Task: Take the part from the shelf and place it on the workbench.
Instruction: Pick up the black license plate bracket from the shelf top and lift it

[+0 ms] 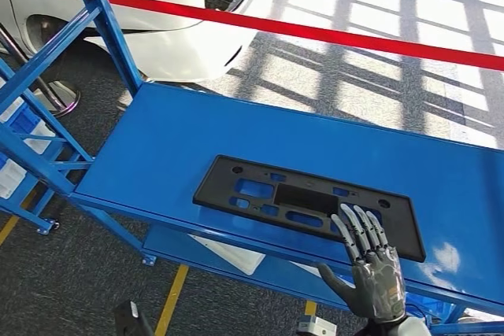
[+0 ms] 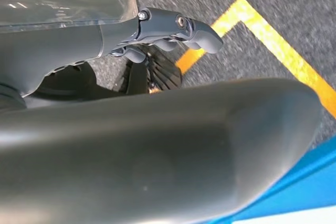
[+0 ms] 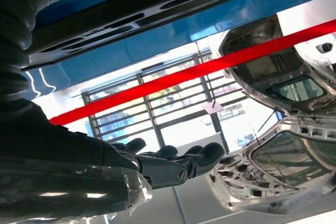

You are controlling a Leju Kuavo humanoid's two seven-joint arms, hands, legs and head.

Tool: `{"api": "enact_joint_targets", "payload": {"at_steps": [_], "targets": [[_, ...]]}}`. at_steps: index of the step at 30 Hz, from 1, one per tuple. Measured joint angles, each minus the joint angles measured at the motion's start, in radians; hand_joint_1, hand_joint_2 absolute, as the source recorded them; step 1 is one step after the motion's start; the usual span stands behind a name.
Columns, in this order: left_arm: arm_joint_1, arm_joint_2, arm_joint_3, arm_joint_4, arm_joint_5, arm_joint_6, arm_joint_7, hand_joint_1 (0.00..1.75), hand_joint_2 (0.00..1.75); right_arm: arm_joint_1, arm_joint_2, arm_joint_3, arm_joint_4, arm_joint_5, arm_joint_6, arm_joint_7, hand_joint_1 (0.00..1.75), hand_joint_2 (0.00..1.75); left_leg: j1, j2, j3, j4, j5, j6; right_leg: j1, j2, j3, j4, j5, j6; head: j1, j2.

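A flat black plastic part (image 1: 268,194) with several cut-outs lies on the blue surface (image 1: 154,147), towards its near edge. My right hand (image 1: 372,261) comes in from below with its fingers straight and spread over the part's near right edge and its thumb out to the side, gripping nothing. In the right wrist view the same hand (image 3: 174,163) is stretched out empty, with the part (image 3: 130,17) seen edge-on beyond it. My left hand (image 2: 166,30) hangs low over the grey floor, fingers loosely extended and holding nothing.
A red barrier tape (image 1: 333,33) and a white car body (image 1: 166,5) stand beyond the blue surface. Blue slanted frame posts (image 1: 101,13) rise at the left. A lower shelf holds a white sheet (image 1: 231,253). A yellow line (image 1: 172,297) marks the floor.
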Motion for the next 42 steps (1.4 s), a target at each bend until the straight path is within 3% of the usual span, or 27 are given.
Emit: {"api": "enact_joint_targets", "payload": {"at_steps": [6, 18, 30, 42], "targets": [[0.0, 0.0, -0.001, 0.0, 0.0, 0.019, 0.013, 0.0, 0.0, 0.012, 0.0, -0.006, -0.002, 0.007, 0.008, -0.002, 0.0, 1.75, 0.0, 0.0, 0.008, -0.01, -0.003, -0.008, 0.0, -0.001, 0.004, 0.0, -0.001, -0.002, 0.0, 0.0], [0.002, 0.0, -0.001, 0.0, 0.0, 0.018, 0.012, 0.0, 0.0, 0.026, -0.031, -0.016, -0.012, -0.033, 0.056, -0.015, 0.0, 1.75, -0.005, 0.0, 0.014, -0.01, -0.002, -0.009, -0.003, -0.001, 0.011, 0.0, -0.001, -0.002, 0.001, 0.0], [0.006, 0.001, -0.001, 0.0, 0.0, 0.021, 0.011, 0.0, 0.0, 0.066, -0.167, -0.141, -0.064, -0.025, 0.164, 0.019, 0.0, 1.75, -0.008, 0.0, 0.014, -0.01, -0.002, -0.009, -0.007, -0.002, 0.011, 0.0, 0.0, -0.001, 0.001, 0.0], [0.006, 0.002, -0.001, 0.0, 0.0, 0.028, 0.013, 0.0, 0.0, 0.07, -0.214, -0.205, -0.08, 0.011, 0.193, 0.042, 0.0, 1.75, -0.008, 0.0, 0.015, -0.01, -0.002, -0.009, -0.007, -0.001, 0.011, 0.0, 0.0, -0.001, 0.001, 0.0]]}}
